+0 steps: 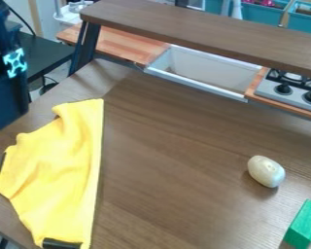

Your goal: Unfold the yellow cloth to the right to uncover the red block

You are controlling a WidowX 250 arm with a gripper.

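A yellow cloth (57,170) lies loosely rumpled on the left part of the brown wooden table (171,165), its right edge long and nearly straight, its left edge uneven. A black piece (62,244) shows at its bottom edge and a black sliver (1,164) at its left. Just above and left of the cloth, at the view's left edge, stands the dark arm (8,92), with a pale blue mark (15,62) on it that I cannot read. How far the gripper is open, and whether it has hold of anything, I cannot tell. Right of the cloth, a broad stretch of tabletop gives room as far as a whitish, egg-shaped object (266,171), which lies well apart from the cloth. Below and right of that, near but not touching, is a green block (304,224) by the view's right edge. Along the table's far side are a white-rimmed sink (203,61) and a grey stove (271,86) with black knobs (283,89). A raised brown board (203,30) spans above them, on a dark support (87,44) at its left end.
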